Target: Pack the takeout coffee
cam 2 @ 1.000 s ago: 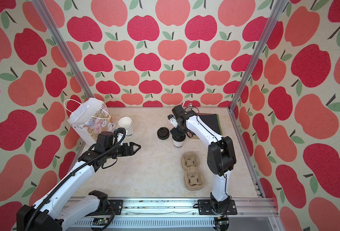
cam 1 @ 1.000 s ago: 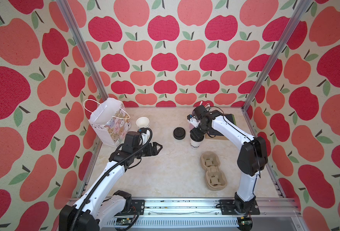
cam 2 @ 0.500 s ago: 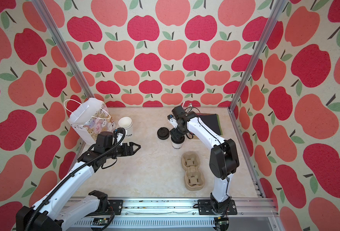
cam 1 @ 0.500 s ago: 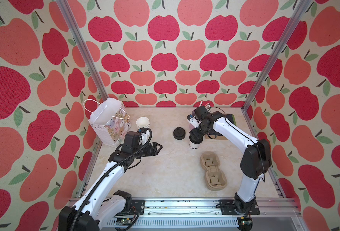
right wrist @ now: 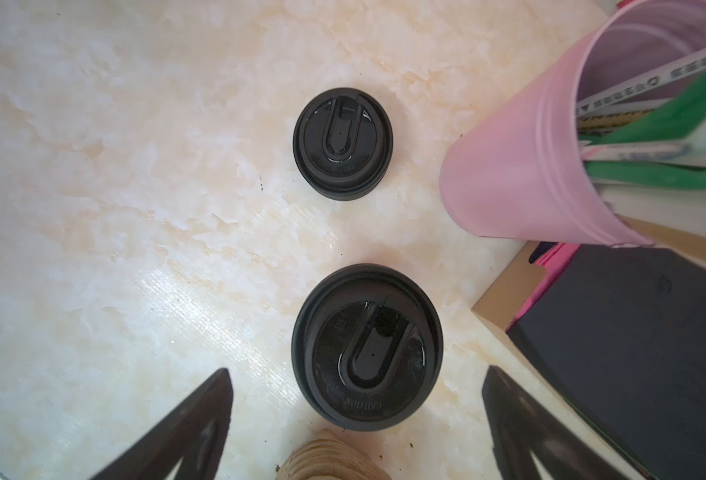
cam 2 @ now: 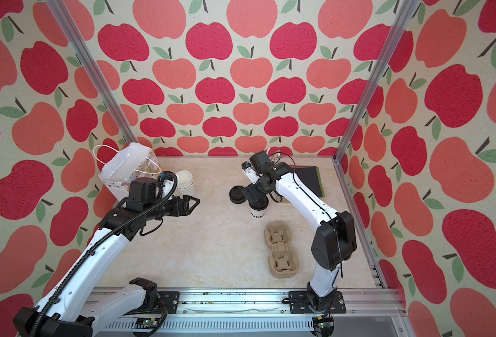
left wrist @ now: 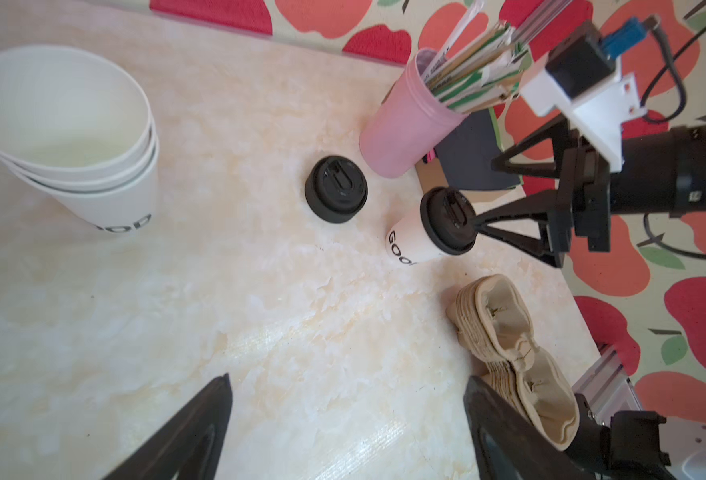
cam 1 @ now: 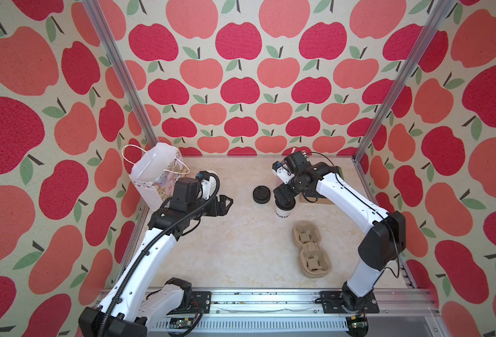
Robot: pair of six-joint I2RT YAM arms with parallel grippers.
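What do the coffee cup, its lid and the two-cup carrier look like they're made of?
The cup looks like matte white paper, with black lettering printed on its side. Its lid seems to be glossy black moulded plastic: it catches highlights and carries raised text. The carrier is probably moulded paper pulp, tan and rough, with ridged, fibrous-looking edges.

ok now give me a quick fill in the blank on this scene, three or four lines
1. The lettered cup has a black ____ on it.
2. Both wells of the pulp carrier are ____.
3. The right hand above that cup has its jaws ____.
4. The left hand holds ____.
Missing: lid, empty, open, nothing.
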